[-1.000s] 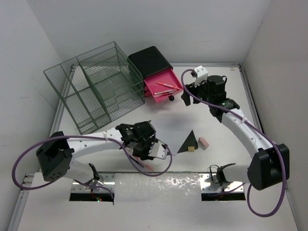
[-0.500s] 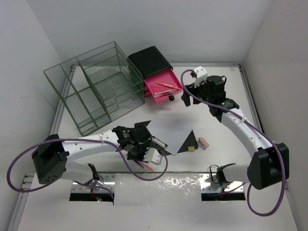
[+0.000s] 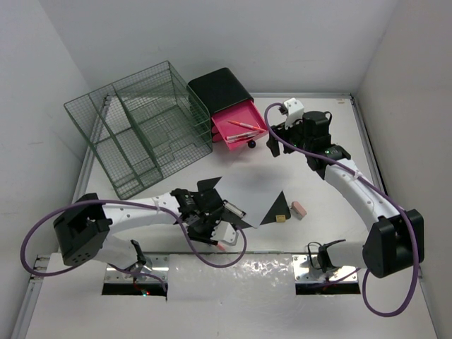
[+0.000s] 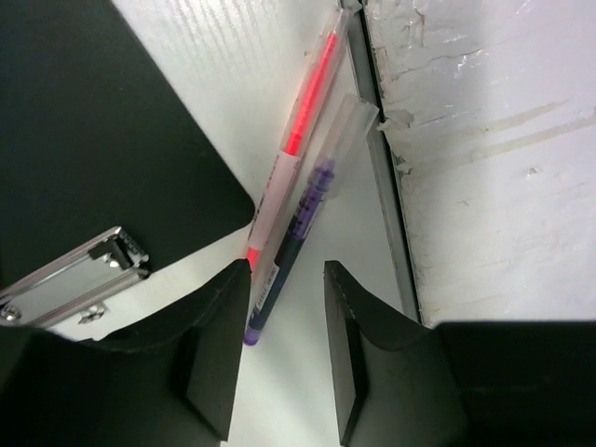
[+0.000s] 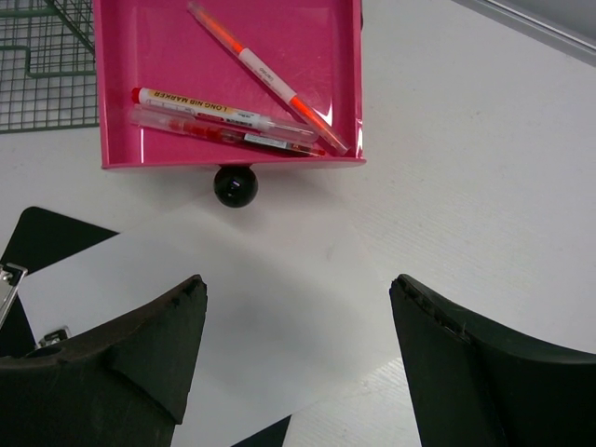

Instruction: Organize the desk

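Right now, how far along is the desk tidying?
Done: three pens lie in the pink drawer. In hand: the left jaws stand open around the purple pen's end, beside the red pen by the near rail of the desk. Left: both those pens, the clipboard, the eraser and the small block.

desk: flat matte-white tabletop, thin metal edge rail along the near side.

lying directly on it:
- green wire-mesh rack, far left, set at an angle.
- black box, far centre, just beside the rack, its pink drawer pulled open.
- black clipboard with metal clip, centre, mostly covered by a white sheet.
- small tan block, touching the clipboard's right corner.
- pink eraser, just right of the block.
- red pen and purple pen, side by side, touching, between clipboard and rail.
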Controlling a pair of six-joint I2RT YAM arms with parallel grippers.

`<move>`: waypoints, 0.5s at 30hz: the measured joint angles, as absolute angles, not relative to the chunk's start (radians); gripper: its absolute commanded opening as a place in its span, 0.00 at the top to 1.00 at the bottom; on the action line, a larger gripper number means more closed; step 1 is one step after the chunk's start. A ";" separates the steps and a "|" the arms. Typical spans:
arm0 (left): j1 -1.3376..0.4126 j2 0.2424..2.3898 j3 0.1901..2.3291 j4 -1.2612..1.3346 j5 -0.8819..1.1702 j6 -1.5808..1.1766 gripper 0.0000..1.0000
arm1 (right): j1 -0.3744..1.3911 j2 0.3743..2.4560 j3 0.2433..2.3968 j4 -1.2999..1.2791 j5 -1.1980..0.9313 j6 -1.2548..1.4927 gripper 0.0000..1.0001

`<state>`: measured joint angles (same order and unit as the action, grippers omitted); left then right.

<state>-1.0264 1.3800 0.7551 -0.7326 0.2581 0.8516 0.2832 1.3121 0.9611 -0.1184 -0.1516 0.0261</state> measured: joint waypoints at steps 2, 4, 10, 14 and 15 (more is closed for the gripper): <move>-1.026 1.401 0.755 -0.729 0.263 0.855 0.69 | 0.283 1.312 0.961 -0.121 -0.142 0.024 0.22; -1.026 1.434 0.755 -0.733 0.274 0.859 0.73 | 0.283 1.312 0.961 -0.122 -0.138 0.022 0.22; -1.026 1.466 0.755 -0.744 0.297 0.866 0.77 | 0.283 1.312 0.961 -0.124 -0.134 0.019 0.22; -1.026 1.468 0.755 -0.735 0.298 0.867 0.76 | 0.283 1.312 0.961 -0.127 -0.134 0.019 0.22; -1.027 1.473 0.755 -0.732 0.298 0.867 0.76 | 0.283 1.312 0.961 -0.129 -0.134 0.019 0.22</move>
